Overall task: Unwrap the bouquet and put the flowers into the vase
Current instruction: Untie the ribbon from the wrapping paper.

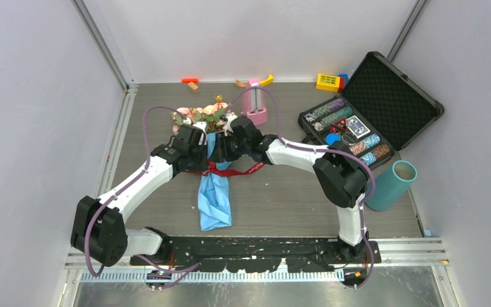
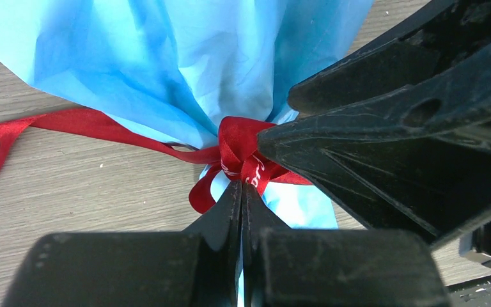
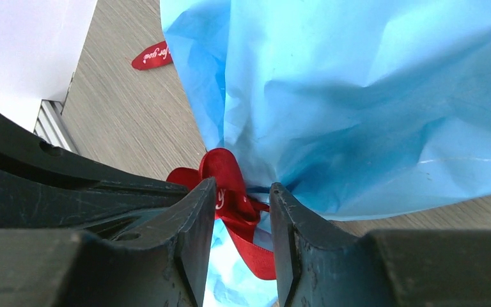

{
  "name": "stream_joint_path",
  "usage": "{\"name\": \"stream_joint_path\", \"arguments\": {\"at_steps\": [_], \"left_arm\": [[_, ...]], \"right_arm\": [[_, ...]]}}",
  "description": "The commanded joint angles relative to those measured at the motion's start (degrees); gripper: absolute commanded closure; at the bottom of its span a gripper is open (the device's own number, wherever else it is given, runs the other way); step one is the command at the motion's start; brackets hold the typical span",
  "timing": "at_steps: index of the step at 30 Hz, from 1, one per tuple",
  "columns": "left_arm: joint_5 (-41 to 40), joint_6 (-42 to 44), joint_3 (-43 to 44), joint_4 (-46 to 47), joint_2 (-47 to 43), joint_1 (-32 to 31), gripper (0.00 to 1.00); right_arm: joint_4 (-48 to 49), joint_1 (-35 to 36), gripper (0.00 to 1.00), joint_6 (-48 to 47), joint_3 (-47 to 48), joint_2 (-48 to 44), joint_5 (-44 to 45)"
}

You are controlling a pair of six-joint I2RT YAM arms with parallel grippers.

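Only the wrist views show left fingers (image 2: 220,224) shut at the ribbon (image 2: 236,144), right fingers (image 3: 192,243) parted around it.

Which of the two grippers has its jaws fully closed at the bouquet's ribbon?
The left gripper: its jaws are pressed together, pinching the red ribbon at the knot. The right gripper has its jaws apart, on either side of a ribbon loop.

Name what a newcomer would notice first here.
The blue-wrapped bouquet lies mid-table, roses toward the far wall, tied with a red ribbon. The left gripper is shut on the ribbon at its knot; the right gripper straddles the knot, jaws apart. At the right edge sits an open chip case, the teal vase beside it.
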Motion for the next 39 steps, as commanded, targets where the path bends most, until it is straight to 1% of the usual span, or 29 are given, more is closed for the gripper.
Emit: {"name": "stream_joint_path", "arguments": {"at_steps": [1,8,11,16,17,23,33,35,36,39], "left_arm": [[-0.3,-0.2,0.4,0.2,-1.0,-0.3,1.0],[-0.1,-0.3,0.1,0.2,-1.1,-0.3,1.0],[-0.1,-0.2,0.1,0.2,-1.0,-0.3,1.0],[-0.5,0.1,0.4,0.0,-0.9,-0.3,1.0],[-0.7,0.1,0.4,-0.2,-0.9,-0.3,0.97],[-0.8,0.1,0.0,-0.6,-1.3,-0.3,0.83],[-0.9,-0.4,-0.5,-1.3,-2.2,-0.3,0.72],[-1.1,-0.4,-0.8,-1.3,-2.4,-0.3,0.72],[-1.1,-0.4,-0.8,-1.3,-2.5,-0.3,0.75],[-1.1,-0.7,-1.0,-1.8,-2.8,-0.3,0.86]], "right_arm": [[3.1,0.7,0.6,0.8,2.2,1.2,-1.7],[3.2,1.1,0.69,1.0,3.2,2.4,-2.9],[3.4,1.1,0.77,1.2,3.3,2.6,-3.3],[4.3,1.1,0.97,1.4,2.5,1.6,-3.2],[4.7,1.1,0.99,1.3,2.1,1.2,-2.9],[5.9,1.1,1.0,1.4,0.4,-0.1,-1.7],[5.9,1.1,1.0,1.4,-0.1,-0.6,-1.5],[6.0,1.1,1.0,1.4,-0.1,-0.6,-1.5],[6.1,1.1,1.0,1.4,-0.2,-0.6,-1.5],[6.2,1.1,1.0,1.5,-0.4,-0.8,-0.9]]}}
